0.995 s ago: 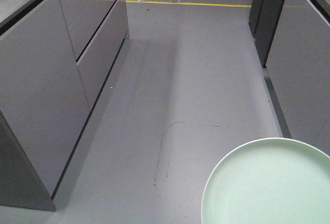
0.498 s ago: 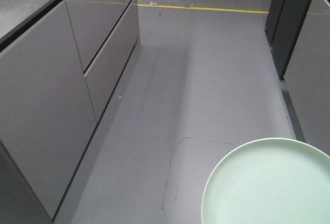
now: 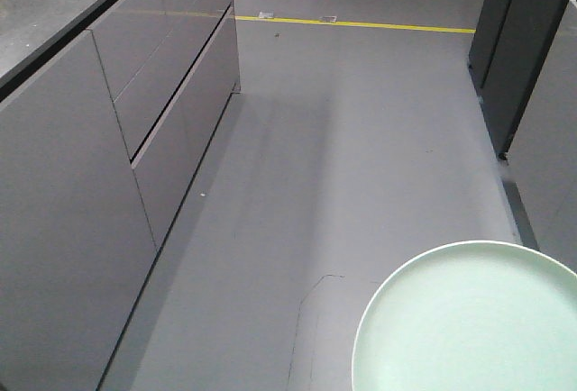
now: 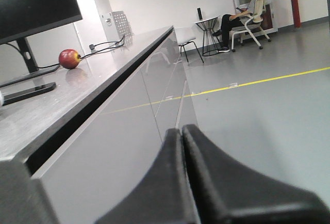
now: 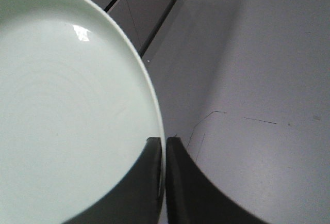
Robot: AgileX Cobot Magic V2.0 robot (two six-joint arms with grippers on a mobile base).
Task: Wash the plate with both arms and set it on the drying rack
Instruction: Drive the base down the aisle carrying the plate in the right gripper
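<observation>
The pale mint-green plate (image 3: 469, 323) fills the lower right corner of the front view, held tilted above the grey floor. In the right wrist view the same plate (image 5: 67, 105) takes up the left half, and my right gripper (image 5: 165, 140) is shut on its rim, one finger on the left and one on the right. My left gripper (image 4: 181, 129) is shut with nothing between its fingers, pointing along the cabinet front. The drying rack is out of view. Neither arm shows in the front view.
A long grey cabinet run (image 3: 108, 139) with a dark countertop (image 4: 77, 100) lines the left of the aisle; an apple (image 4: 68, 58) and a monitor base rest on it. Dark cabinets (image 3: 523, 58) stand on the right. A yellow floor line (image 3: 361, 24) crosses ahead. A person (image 4: 242, 2) sits far off.
The view has moved forward along the aisle: the left cabinets and floor marks slid toward the bottom of the frame. The plate keeps the same place in the picture.
</observation>
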